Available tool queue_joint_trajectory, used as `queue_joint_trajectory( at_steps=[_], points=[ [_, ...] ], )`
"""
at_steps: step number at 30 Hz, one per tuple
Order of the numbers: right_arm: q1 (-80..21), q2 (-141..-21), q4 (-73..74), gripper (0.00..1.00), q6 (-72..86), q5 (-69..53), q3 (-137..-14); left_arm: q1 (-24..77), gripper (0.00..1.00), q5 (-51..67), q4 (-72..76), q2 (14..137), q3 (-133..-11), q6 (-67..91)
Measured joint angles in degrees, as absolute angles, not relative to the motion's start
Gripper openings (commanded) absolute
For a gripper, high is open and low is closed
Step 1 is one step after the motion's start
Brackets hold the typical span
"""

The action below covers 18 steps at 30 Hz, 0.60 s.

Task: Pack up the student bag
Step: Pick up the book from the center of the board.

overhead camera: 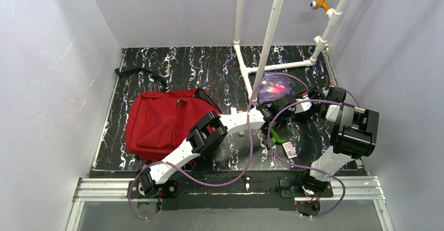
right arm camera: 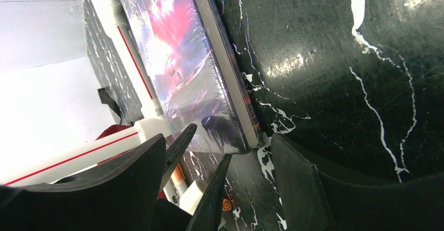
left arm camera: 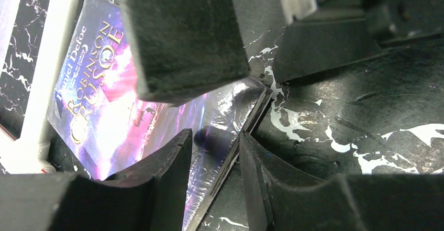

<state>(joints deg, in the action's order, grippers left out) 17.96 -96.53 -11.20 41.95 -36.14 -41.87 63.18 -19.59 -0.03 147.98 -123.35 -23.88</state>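
Fingers of the left claw (left arm camera: 214,136), nearest the lens, stand parted astride one corner of the book (left arm camera: 104,89), a glossy wrapped paperback lying flat on the surface (left arm camera: 366,110) just beside a white pipe (left arm camera: 50,58). Right claw (right arm camera: 235,136), likewise parted and empty, sits at what appears the same corner. Student bag (overhead camera: 157,121) lies well apart at the surface's left. Suggested technique: let the pipe act as a stop, work one finger beneath the corner, and close deep over the cover, since the film probably slips. Only one claw should lift; both crowd the spot.
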Motion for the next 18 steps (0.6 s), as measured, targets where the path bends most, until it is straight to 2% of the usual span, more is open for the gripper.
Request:
queue_joint_trajectory(
  at_steps=[8, 18],
  points=[
    [17.98, -97.36, -14.37, 0.85, 43.62, -37.67, -41.32, 63.2, 0.35, -19.94, 0.01, 146.56, -122.8, -24.05],
    [16.84, -102.76, -26.0, 0.7, 51.64, -41.89, -40.14, 63.2, 0.34, -20.32, 0.08, 146.19, -121.51, -24.01]
  ],
)
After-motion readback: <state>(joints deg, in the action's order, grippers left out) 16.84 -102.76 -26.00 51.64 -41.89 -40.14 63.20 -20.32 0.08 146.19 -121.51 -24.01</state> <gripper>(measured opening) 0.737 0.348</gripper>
